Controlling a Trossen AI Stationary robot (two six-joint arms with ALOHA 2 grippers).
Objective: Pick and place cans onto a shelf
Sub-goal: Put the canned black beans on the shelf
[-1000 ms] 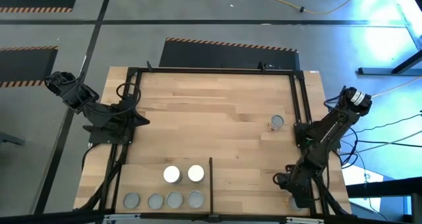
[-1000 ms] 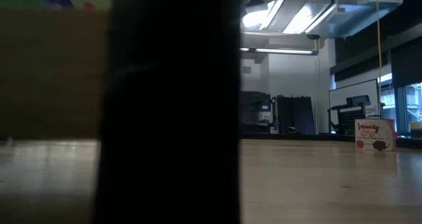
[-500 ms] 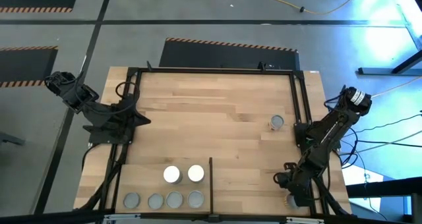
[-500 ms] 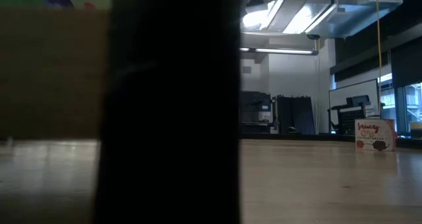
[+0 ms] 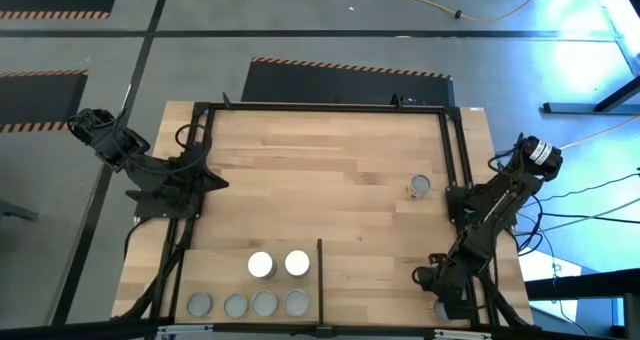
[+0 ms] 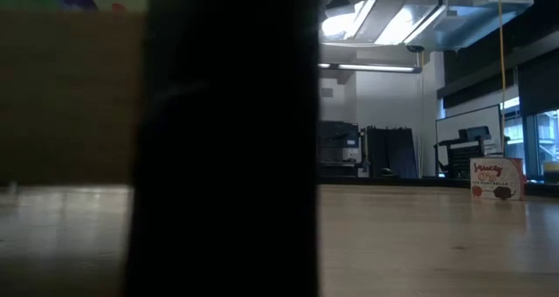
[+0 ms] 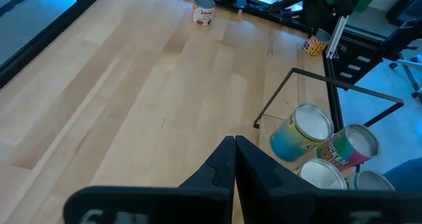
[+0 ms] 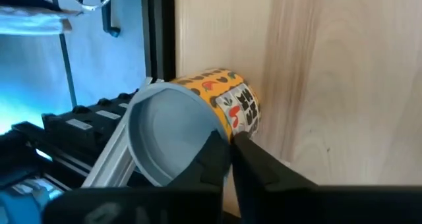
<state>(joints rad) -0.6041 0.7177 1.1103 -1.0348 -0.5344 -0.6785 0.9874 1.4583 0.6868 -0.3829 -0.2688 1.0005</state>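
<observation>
- Seven cans are seen from above, and an eighth is partly hidden under the right gripper.
- Six of them stand on the shelf (image 5: 220, 270), a pale board in a black frame at the table's near left corner, on the left of its thin black divider bar (image 5: 319, 270).
- Four grey-topped cans (image 5: 264, 302) are lined up in a row along the shelf's near edge, close beside one another.
- Two white-topped cans (image 5: 260, 265) are set side by side just behind that row.
- One lone can (image 5: 420, 186) with a grey top is left upright on the planked tabletop (image 5: 320, 170), near the right rail of the black frame and well apart from the shelf.
- The left gripper (image 7: 234, 159) is held over the tabletop's left side, away from the cans, with its two dark fingers pressed flat together and nothing between them.
- In the left wrist view, bright labels are shown on the shelf cans, one blue and yellow, one green and pink.
- The right gripper (image 8: 231, 155) is lowered at the table's near right corner, inside the black frame.
- An orange-labelled can (image 8: 198, 125) with a grey top is met there at the table's edge; the right fingers are drawn nearly together, pinching its rim.
- About a third of the low view is blocked by a broad dark shape.
</observation>
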